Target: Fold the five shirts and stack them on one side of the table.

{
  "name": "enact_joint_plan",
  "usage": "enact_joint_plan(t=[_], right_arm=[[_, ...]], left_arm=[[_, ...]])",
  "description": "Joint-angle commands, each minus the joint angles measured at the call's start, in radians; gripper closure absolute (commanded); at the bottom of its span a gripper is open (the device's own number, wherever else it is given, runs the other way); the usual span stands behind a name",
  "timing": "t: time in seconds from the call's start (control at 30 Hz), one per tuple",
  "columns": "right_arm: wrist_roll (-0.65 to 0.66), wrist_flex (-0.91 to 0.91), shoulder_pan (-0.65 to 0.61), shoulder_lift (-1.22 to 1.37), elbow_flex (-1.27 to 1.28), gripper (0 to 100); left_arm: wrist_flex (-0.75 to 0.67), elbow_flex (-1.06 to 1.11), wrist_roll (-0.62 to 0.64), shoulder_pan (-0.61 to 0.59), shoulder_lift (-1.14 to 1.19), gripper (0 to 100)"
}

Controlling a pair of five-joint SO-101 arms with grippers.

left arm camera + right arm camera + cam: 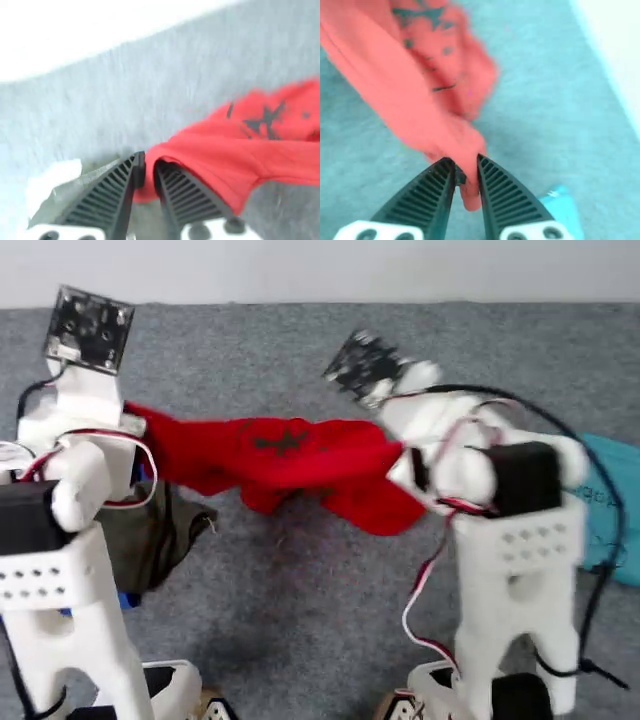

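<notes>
A red shirt [285, 455] with a black print hangs stretched between both arms above the grey table [300, 580]. My left gripper [148, 170] is shut on one edge of the red shirt [240, 150], at the left in the high view [135, 425]. My right gripper [466, 167] is shut on the other end of the red shirt [420, 100], at the right in the high view [405, 465]. The cloth sags in the middle and a fold droops near the right arm.
A dark olive shirt [155, 530] lies crumpled on the table by the left arm, with a bit of blue cloth [128, 600] under it. A teal shirt [610, 505] lies at the right edge, also seen as teal cloth [560, 205] in the right wrist view.
</notes>
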Motion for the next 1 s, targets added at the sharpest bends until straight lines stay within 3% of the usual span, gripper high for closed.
enact_joint_plan(t=[0.0,0.3,0.47,0.63,0.83,0.97], right_arm=[[-0.006,-0.018,0.087,-0.039,-0.146,98.8],[-0.009,-0.186,0.220,-0.045,-0.318,98.8],[-0.003,-0.272,0.232,-0.045,-0.413,98.8],[0.009,-0.311,0.232,-0.045,-0.523,98.8],[0.120,-0.306,0.236,-0.045,-0.624,98.8],[0.132,-0.305,0.315,-0.045,-0.667,98.8]], left_arm=[[-0.117,-0.111,-0.018,0.021,-0.035,99],[-0.381,-0.274,-0.048,0.020,-0.031,99],[-0.543,-0.286,-0.216,0.048,-0.035,99],[-0.568,-0.389,-0.322,0.103,-0.029,99],[-0.559,-0.475,-0.448,0.169,-0.035,99],[-0.483,-0.550,-0.483,0.169,-0.035,99]])
